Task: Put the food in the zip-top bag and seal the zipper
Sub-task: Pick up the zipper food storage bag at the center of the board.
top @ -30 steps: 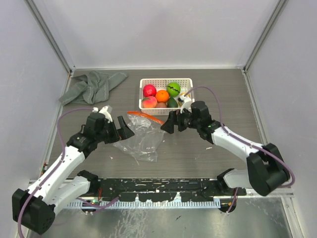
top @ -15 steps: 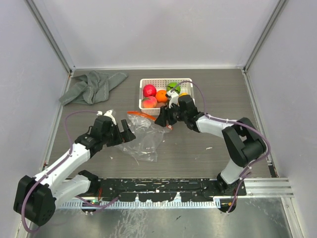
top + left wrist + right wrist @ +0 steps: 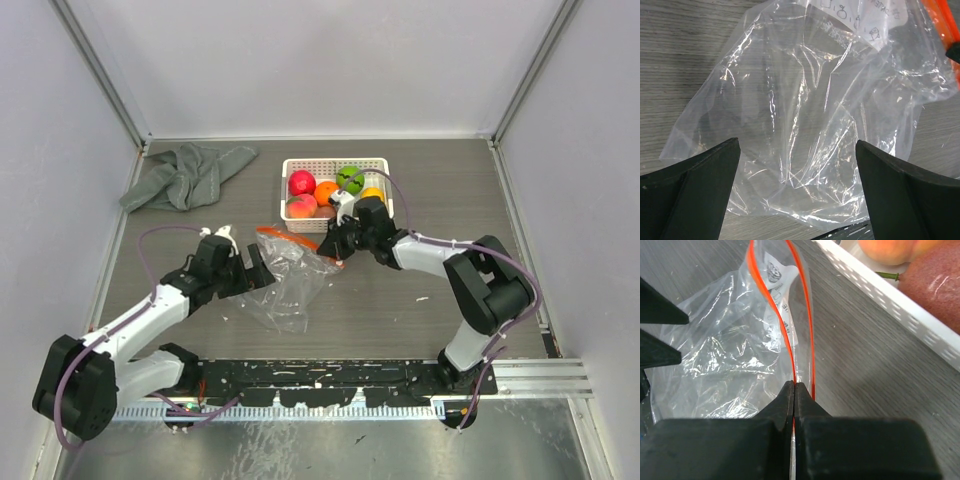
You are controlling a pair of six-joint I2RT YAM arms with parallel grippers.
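At the far left a grey cloth [image 3: 185, 175] lies crumpled in soft folds on the dark, wood-grained table [image 3: 430, 200]. Nearer the middle, the left gripper [image 3: 258, 272] sits just at the left edge of the zip-top bag [image 3: 290, 285]. In its wrist view, its matte black, wedge-shaped fingers [image 3: 695, 190] are spread wide with nothing between them, the left gripper [image 3: 797, 200] hovering over the bag [image 3: 800, 115], whose film is clear, thin, wrinkled and glossy, with faint print near the top.

The bag rests flat on the table between the two grippers, just in front of the basket. The zipper [image 3: 290, 235], a narrow orange-red strip, runs along the bag's far edge. The right gripper [image 3: 335, 245] meets that edge at its right end. In the right wrist view the right gripper [image 3: 794, 395] has its flat black jaws pressed together, pinching the zipper [image 3: 790, 345], and the two orange lines part above the grip so the mouth of the bag [image 3: 725, 355] gapes in a slim loop.

Behind it stands the white lattice basket [image 3: 335, 162], rectangular with perforated walls, holding the food: smooth round toy fruits in red [image 3: 302, 182], orange [image 3: 327, 192], green [image 3: 350, 179], yellow [image 3: 372, 195], peach [image 3: 301, 206] and dark brown [image 3: 935, 290].
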